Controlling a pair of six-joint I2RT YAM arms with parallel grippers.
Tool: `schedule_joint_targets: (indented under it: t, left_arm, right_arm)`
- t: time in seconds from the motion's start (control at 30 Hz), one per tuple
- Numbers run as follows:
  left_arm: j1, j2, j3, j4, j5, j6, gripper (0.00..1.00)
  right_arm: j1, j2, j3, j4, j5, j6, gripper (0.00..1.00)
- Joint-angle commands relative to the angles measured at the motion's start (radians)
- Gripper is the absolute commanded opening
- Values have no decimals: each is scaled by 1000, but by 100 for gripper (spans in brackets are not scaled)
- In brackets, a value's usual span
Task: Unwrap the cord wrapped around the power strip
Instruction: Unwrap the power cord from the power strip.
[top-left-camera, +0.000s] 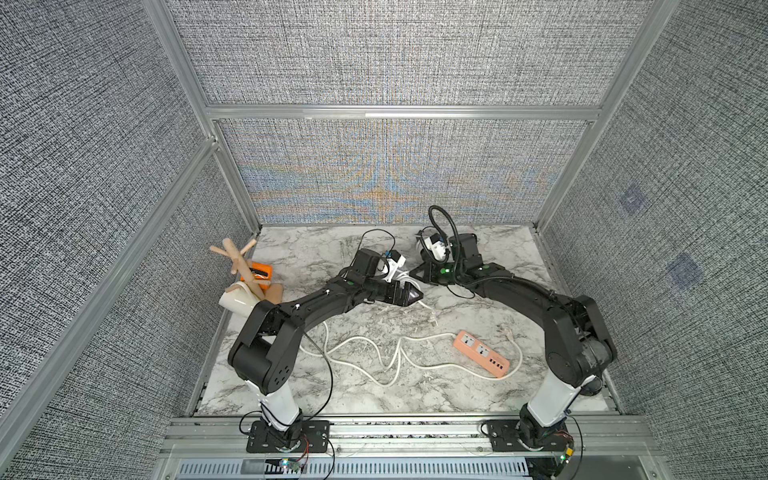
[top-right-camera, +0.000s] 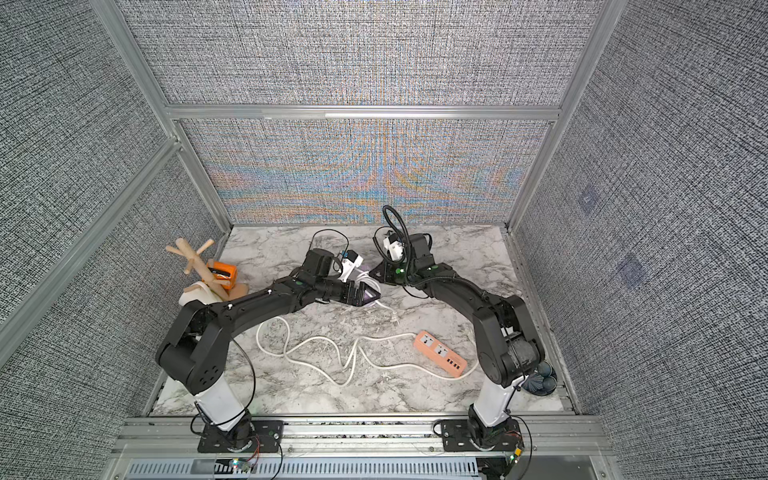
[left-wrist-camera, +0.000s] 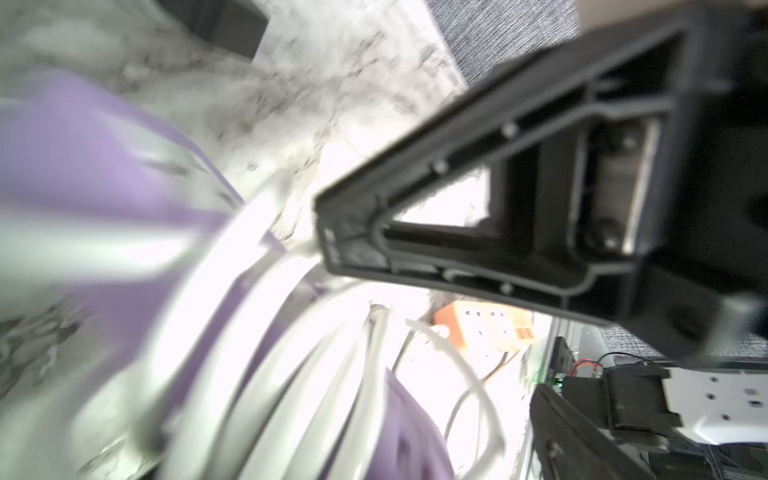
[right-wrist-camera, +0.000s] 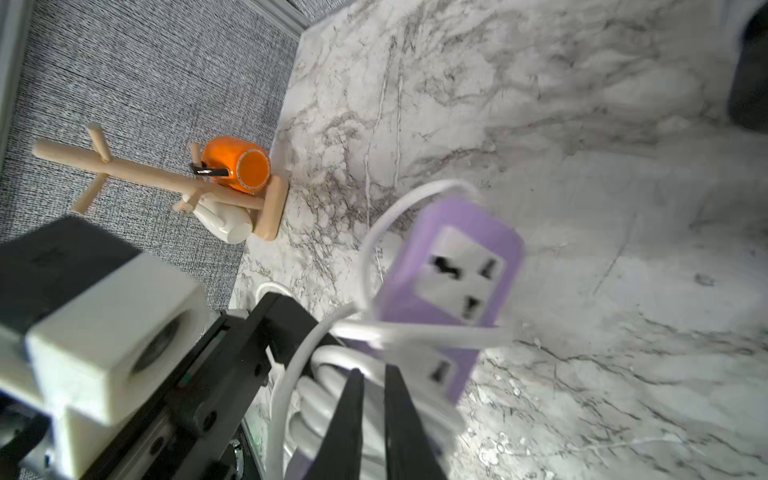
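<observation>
A purple power strip (right-wrist-camera: 457, 270) hangs tilted above the marble table between my two grippers, blurred, with a white cord (right-wrist-camera: 415, 332) looped round it in several coils. The right wrist view shows my right gripper (right-wrist-camera: 372, 372) closed to a narrow gap on a cord strand at the strip's near end. In both top views my left gripper (top-left-camera: 415, 296) sits against the strip from the other side. A black finger frame crosses the right half of the left wrist view, and the strip (left-wrist-camera: 83, 166) and coils (left-wrist-camera: 249, 374) fill the left side. The cord's plug end (top-left-camera: 432, 321) lies on the table.
An orange power strip (top-left-camera: 482, 353) lies at the front right, its white cord (top-left-camera: 374, 353) sprawled across the middle. At the left edge stands a wooden mug tree (top-left-camera: 245, 266) with an orange cup (top-left-camera: 257, 272) and a white mug (top-left-camera: 237, 301). Fabric walls close in three sides.
</observation>
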Motion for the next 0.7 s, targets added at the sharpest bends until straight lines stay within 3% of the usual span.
schedule_joint_targets:
  t: [0.0,0.23,0.43,0.57,0.67]
  left_arm:
    - [-1,34,-11,72,14,7,99]
    - [3,79,-27,84,14,0,99]
    - [34,0,-45,55,3,4,99]
    - [61,-48,2,-50,-16,23,99]
    - [69,-30,101,-233,-103,41,99]
  right_arm:
    - [1,19,-10,5,21,-25,18]
    - [-3,42,-24,-20,66,-36,18]
    - [-68,-58,-85,-26,86,-41,21]
    - [-94,-104,-113,-90,97,-105,37]
    - [-95,-110,-127,-130,112,-144,49]
